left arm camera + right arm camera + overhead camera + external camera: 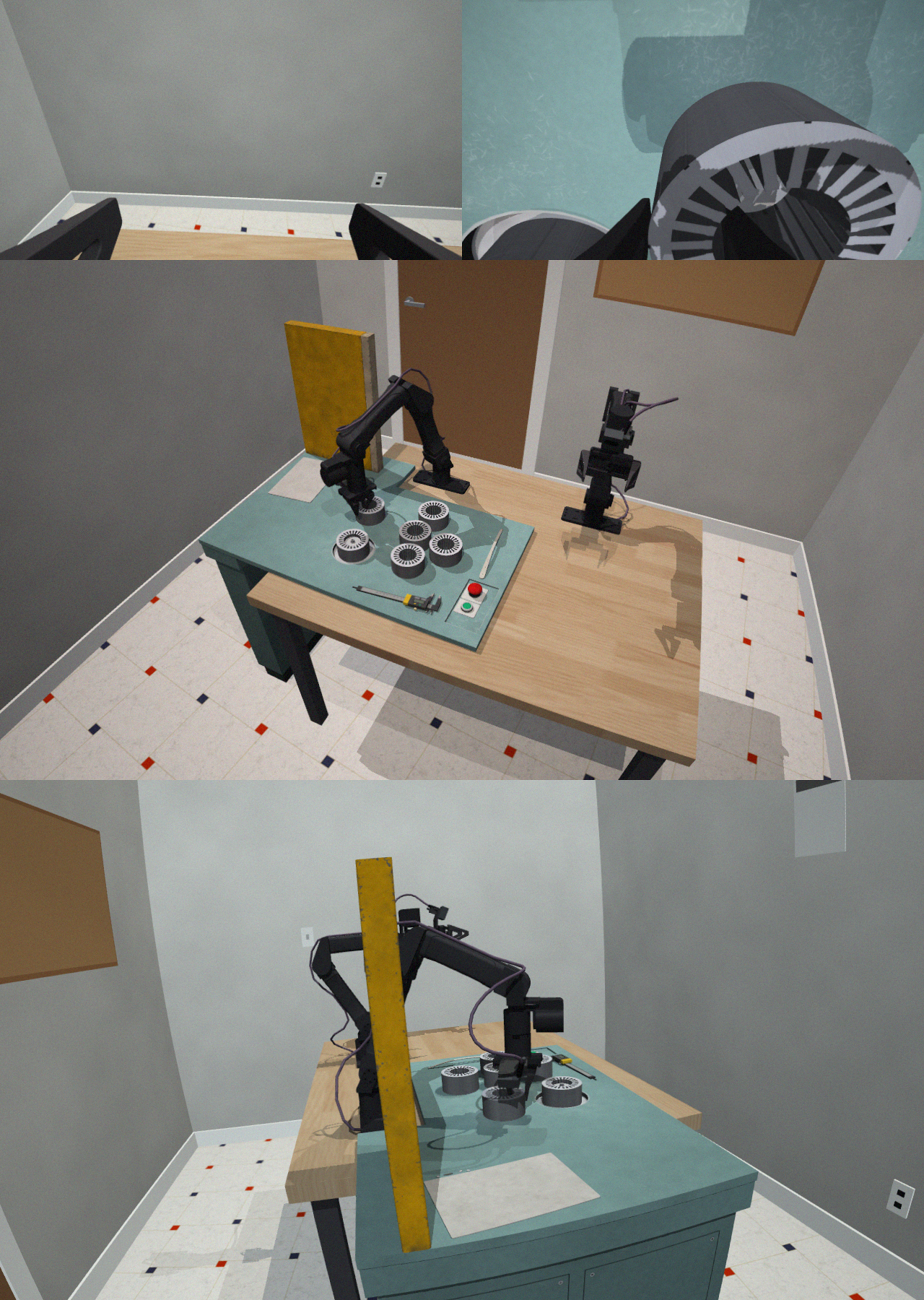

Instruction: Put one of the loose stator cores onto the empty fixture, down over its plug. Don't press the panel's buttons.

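Note:
A stator core [372, 518] [504, 1108] [758, 108] stands upright and low on the teal board, over the spot of the rear fixture, whose plug and recess are hidden beneath it. My right gripper [363, 507] [517, 1089] [686, 209] is partly open astride the core's wall, one finger in the bore and one outside. Another core [353, 552] [561, 1095] [545, 240] sits on the front fixture in its round recess. Several loose cores [433, 524] [445, 560] [407, 571] stand grouped beside them. My left gripper [234, 211] [606, 478] is open and empty, high over the wooden table.
The panel's red button [474, 589] and green button [467, 607] are at the board's corner. A caliper [388, 594] and tweezers [491, 552] lie nearby. A yellow upright panel [329, 389] [388, 1038] stands behind the right arm, near a pale sheet [298, 479] [510, 1194].

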Robot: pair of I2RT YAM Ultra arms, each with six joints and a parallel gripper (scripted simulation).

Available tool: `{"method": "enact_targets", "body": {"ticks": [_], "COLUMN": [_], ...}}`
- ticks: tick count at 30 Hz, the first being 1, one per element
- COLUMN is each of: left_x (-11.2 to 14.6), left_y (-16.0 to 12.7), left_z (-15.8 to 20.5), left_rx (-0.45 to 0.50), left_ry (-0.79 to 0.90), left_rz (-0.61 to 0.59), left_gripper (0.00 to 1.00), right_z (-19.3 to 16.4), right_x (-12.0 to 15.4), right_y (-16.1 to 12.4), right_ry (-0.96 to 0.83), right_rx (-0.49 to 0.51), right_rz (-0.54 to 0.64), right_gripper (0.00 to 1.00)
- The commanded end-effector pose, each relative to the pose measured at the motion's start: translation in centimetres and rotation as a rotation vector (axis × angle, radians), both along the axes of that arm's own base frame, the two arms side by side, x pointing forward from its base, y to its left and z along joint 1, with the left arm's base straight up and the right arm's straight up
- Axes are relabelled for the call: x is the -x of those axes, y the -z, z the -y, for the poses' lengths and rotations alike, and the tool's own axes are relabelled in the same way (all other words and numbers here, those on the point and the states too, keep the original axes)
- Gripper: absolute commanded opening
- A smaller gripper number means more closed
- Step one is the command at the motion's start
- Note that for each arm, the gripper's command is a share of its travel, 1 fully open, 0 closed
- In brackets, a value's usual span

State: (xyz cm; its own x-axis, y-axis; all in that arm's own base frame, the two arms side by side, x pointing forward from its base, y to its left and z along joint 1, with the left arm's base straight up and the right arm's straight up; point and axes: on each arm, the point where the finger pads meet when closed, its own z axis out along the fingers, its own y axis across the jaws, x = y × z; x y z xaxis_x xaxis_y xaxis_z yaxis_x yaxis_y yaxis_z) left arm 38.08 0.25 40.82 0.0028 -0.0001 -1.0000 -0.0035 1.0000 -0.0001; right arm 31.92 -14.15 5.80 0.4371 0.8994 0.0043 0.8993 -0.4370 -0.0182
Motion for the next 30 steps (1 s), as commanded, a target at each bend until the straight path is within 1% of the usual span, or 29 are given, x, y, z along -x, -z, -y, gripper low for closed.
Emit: {"method": "enact_targets", "body": {"ticks": [1, 2, 5, 8, 12, 13, 17, 20, 28, 30], "left_x": [0.7, 0.7, 0.7, 0.7, 0.7, 0.7, 0.7, 0.7, 0.7, 0.7], "left_y": [-2.2, -2.2, -2.2, -2.2, -2.2, -2.2, -2.2, -2.2, -2.2, -2.2], "left_z": [-0.1, -0.1, -0.1, -0.1, -0.1, -0.1, -0.1, -0.1, -0.1, -0.1], "left_rx": [0.002, 0.002, 0.002, 0.002, 0.002, 0.002, 0.002, 0.002, 0.002, 0.002], "left_ry": [-0.005, -0.005, -0.005, -0.005, -0.005, -0.005, -0.005, -0.005, -0.005, -0.005], "left_rz": [0.056, 0.056, 0.056, 0.056, 0.056, 0.056, 0.056, 0.056, 0.056, 0.056], "left_gripper": [1.00, 1.00, 1.00, 1.00, 1.00, 1.00, 1.00, 1.00, 1.00, 1.00], "right_z": [0.2, 0.1, 0.1, 0.2, 0.2, 0.2, 0.1, 0.2, 0.4, 0.5], "right_x": [-0.4, -0.2, -0.1, -0.4, -0.4, -0.4, -0.1, -0.1, 0.1, 0.1], "right_y": [-3.1, -2.6, -2.2, -2.7, -2.7, -3.4, -3.4, -4.9, -7.4, -7.6], "right_ry": [-0.006, -0.006, -0.006, -0.006, -0.006, -0.006, -0.002, -0.006, -0.002, 0.000], "right_rx": [0.026, 0.019, 0.015, 0.022, 0.022, 0.026, 0.015, 0.023, 0.022, 0.016], "right_rz": [0.048, 0.032, 0.022, 0.038, 0.038, 0.048, 0.028, 0.041, 0.038, 0.024], "right_gripper": [0.39, 0.39, 0.39, 0.39, 0.39, 0.39, 0.39, 0.39, 0.39, 0.39]}}
